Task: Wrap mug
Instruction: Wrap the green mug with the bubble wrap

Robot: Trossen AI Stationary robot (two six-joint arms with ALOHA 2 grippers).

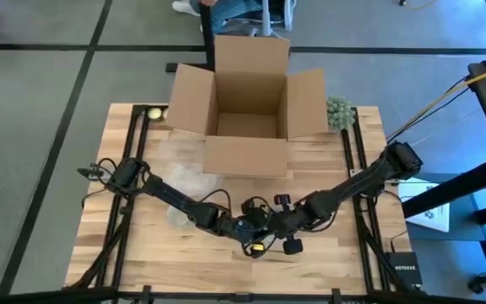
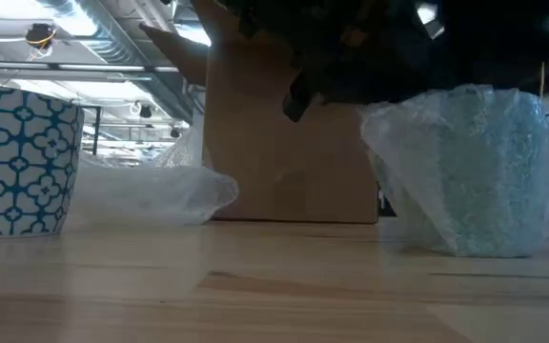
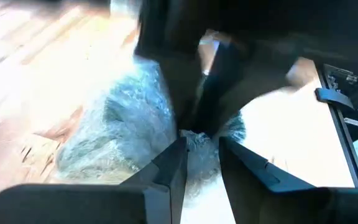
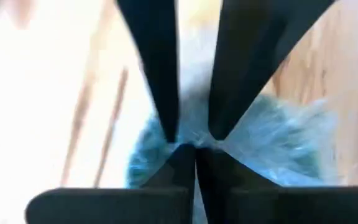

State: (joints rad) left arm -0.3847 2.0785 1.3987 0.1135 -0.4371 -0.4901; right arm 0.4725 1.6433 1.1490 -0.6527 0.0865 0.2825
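Observation:
A mug swathed in bubble wrap (image 2: 465,176) stands on the table near its front middle, under both grippers. My right gripper (image 4: 196,152) is shut on the wrap's gathered top. My left gripper (image 3: 202,149) comes from the opposite side, its fingers closed in on the same bunch. In the high view the arms meet above the wrapped mug (image 1: 258,247) and hide most of it. To the left, a blue-and-white patterned mug (image 2: 17,162) stands bare and upright on the table. My left gripper has the gathered top of the wrap (image 3: 196,139) between its two fingertips, coming slanting down from the table's left. The wrapped mug stands below on the table. My right gripper pinches the same gathered top of the wrap (image 4: 188,138) between its shut fingertips, slanting down from the table's right. The wrap spreads out below the fingers over the mug, which rests on the table.
An open cardboard box (image 1: 247,105) stands at the far middle of the table. A loose sheet of bubble wrap (image 2: 151,191) lies left of centre. A green bumpy object (image 1: 340,111) sits by the box's right flap, and a small ball (image 1: 153,113) by its left.

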